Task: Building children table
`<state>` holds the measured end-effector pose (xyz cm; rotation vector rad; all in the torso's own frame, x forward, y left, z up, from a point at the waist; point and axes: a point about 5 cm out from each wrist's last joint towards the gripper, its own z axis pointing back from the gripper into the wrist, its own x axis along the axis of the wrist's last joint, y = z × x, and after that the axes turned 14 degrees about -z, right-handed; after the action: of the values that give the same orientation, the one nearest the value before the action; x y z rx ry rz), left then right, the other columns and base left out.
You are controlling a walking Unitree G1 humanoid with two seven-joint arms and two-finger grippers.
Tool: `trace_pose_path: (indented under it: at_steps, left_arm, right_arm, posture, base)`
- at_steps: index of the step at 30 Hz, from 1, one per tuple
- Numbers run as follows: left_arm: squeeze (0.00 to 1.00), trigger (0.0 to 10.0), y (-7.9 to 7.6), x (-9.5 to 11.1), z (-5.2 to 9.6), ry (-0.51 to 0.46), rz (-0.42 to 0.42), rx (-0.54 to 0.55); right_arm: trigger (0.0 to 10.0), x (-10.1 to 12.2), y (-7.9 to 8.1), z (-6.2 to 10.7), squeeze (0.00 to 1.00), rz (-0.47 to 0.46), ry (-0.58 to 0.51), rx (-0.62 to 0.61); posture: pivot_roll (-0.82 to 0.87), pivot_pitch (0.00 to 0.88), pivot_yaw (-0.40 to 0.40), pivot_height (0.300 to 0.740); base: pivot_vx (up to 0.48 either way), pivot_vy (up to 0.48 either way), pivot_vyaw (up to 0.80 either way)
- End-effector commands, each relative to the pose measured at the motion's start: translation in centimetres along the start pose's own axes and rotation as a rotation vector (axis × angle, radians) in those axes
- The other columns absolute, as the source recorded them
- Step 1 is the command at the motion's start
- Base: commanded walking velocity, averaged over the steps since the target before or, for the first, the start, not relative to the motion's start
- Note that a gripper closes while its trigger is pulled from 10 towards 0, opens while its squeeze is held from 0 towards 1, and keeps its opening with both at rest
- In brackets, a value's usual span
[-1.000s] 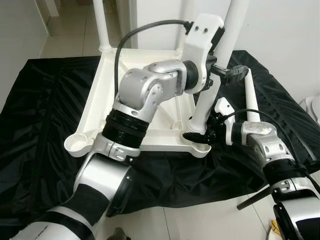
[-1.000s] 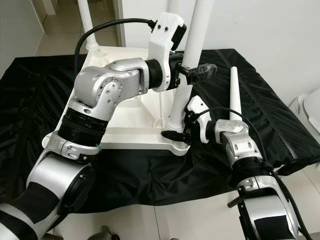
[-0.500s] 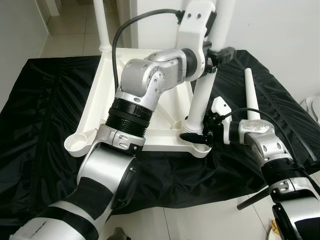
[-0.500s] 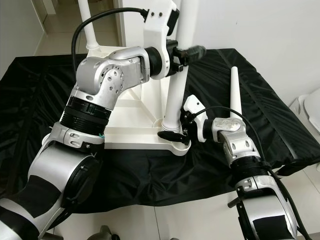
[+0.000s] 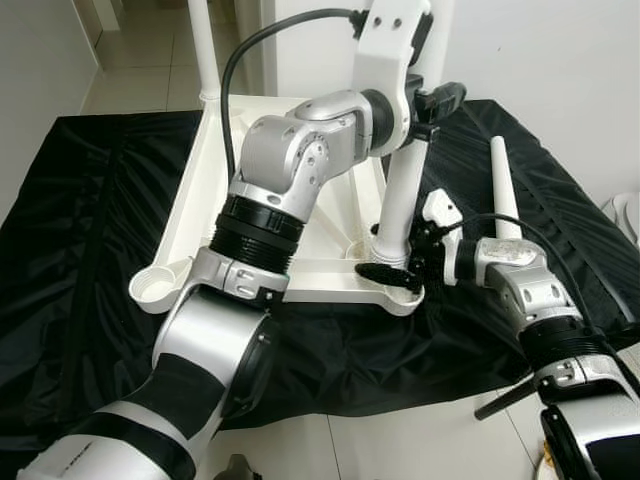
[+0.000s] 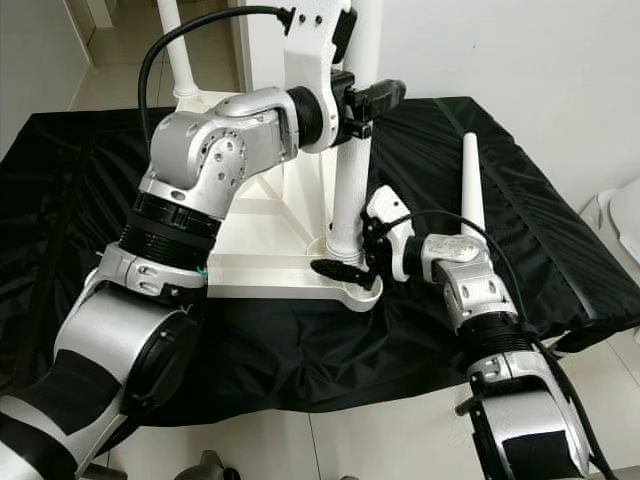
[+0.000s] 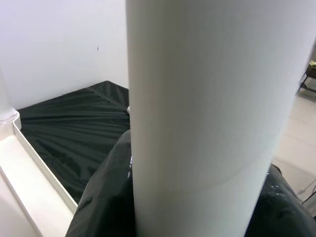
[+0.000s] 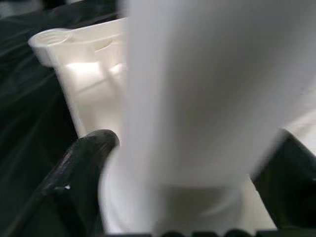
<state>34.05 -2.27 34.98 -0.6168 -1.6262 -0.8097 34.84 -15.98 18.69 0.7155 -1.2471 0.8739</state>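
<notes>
Left gripper (image 6: 385,95) shifted up leg (image 6: 348,190) | both fingers clamped around it | right gripper (image 6: 345,268) at base

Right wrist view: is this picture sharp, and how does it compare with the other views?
Right wrist view: the white leg is blurred, too close for focus; the black finger is soft too. Left wrist view: the leg is sharper, evenly lit. Both eye views: crisp, bright, with mild sheen on the black cloth.
</notes>
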Motion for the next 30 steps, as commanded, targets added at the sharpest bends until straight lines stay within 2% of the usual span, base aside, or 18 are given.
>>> trace_pose_path:
  at_steps: [1,3,5,7,8,9,10,11,13,14,17,18,20,26,30]
  left_arm:
    - [0.0,10.0,-0.4,1.4,0.1,-0.041,-0.057,-0.025]
    - [0.0,10.0,-0.4,1.4,0.1,-0.041,-0.057,-0.025]
    - [0.0,10.0,-0.2,1.6,0.2,-0.043,-0.07,-0.006]
    - [0.0,10.0,0.4,2.0,0.6,-0.05,-0.108,0.042]
    - [0.0,10.0,0.4,2.0,0.6,-0.05,-0.108,0.042]
    - [0.0,10.0,0.6,2.2,0.8,-0.056,-0.11,0.065]
    - [0.0,10.0,0.6,2.2,0.8,-0.056,-0.11,0.065]
    - [0.0,10.0,0.8,2.3,1.0,-0.062,-0.117,0.085]
    - [0.0,10.0,1.4,2.3,1.4,-0.065,-0.147,0.156]
    - [0.0,10.0,1.4,2.3,1.4,-0.065,-0.147,0.156]
    - [0.0,10.0,1.9,2.0,1.9,-0.07,-0.164,0.231]
    - [0.0,10.0,1.9,2.0,1.9,-0.07,-0.164,0.231]
    - [0.0,10.0,1.9,1.7,2.2,-0.078,-0.163,0.26]
    - [0.0,10.0,2.0,1.4,2.6,-0.092,-0.185,0.318]
    - [0.0,10.0,1.8,1.6,2.9,-0.107,-0.201,0.353]
  right_arm:
    - [10.0,0.5,-0.4,-0.1,1.0,-0.021,-0.056,-0.048]
    - [10.0,0.5,-0.4,-0.1,1.0,-0.021,-0.056,-0.048]
    - [10.0,0.9,-0.5,-0.3,1.0,-0.014,-0.094,-0.096]
    - [10.0,1.6,-0.6,-0.9,1.0,-0.001,-0.167,-0.195]
    - [10.0,1.6,-0.6,-0.9,1.0,-0.001,-0.167,-0.195]
    - [10.0,1.9,-0.4,-1.3,0.84,-0.009,-0.197,-0.229]
    - [10.0,1.9,-0.4,-1.3,0.84,-0.009,-0.197,-0.229]
    - [10.0,2.0,-0.2,-1.6,0.0,-0.012,-0.218,-0.247]
    - [10.0,2.5,1.2,-2.9,0.0,-0.015,-0.287,-0.279]
    - [10.0,2.5,1.2,-2.9,0.0,-0.015,-0.287,-0.279]
    - [10.0,3.2,2.7,-4.2,0.0,-0.003,-0.365,-0.34]
    - [10.0,3.2,2.7,-4.2,0.0,-0.003,-0.365,-0.34]
    - [10.0,3.6,3.8,-5.1,0.0,-0.012,-0.407,-0.377]
    - [10.0,4.5,5.0,-6.2,0.0,-0.042,-0.482,-0.473]
    - [10.0,5.0,5.5,-6.8,0.0,-0.066,-0.497,-0.628]
  posture:
    - [-0.02,0.056,-0.018,0.74]
    - [-0.02,0.056,-0.018,0.74]
    - [-0.02,0.055,-0.019,0.74]
    - [-0.02,0.056,-0.02,0.74]
    - [-0.02,0.056,-0.02,0.74]
    - [-0.02,0.057,-0.021,0.74]
    - [-0.02,0.057,-0.021,0.74]
    - [-0.02,0.057,-0.022,0.74]
    - [-0.02,0.057,-0.021,0.74]
    - [-0.02,0.057,-0.021,0.74]
    - [-0.02,0.058,-0.021,0.74]
    - [-0.02,0.058,-0.021,0.74]
    - [-0.02,0.059,-0.023,0.74]
    - [-0.02,0.059,-0.026,0.74]
    - [-0.02,0.061,-0.024,0.74]
  base:
    - [0.0,0.0,0.0]
    - [0.0,0.0,0.0]
    - [0.0,0.0,0.0]
    - [0.0,0.0,0.0]
    - [0.0,0.0,0.0]
    - [0.0,0.0,0.0]
    - [0.0,0.0,0.0]
    - [0.0,0.0,0.0]
    - [0.0,0.0,0.0]
    - [0.0,0.0,0.0]
    - [0.0,0.0,0.0]
    - [0.0,0.0,0.0]
    - [0.0,0.0,0.0]
    - [0.0,0.0,0.0]
    - [0.0,0.0,0.0]
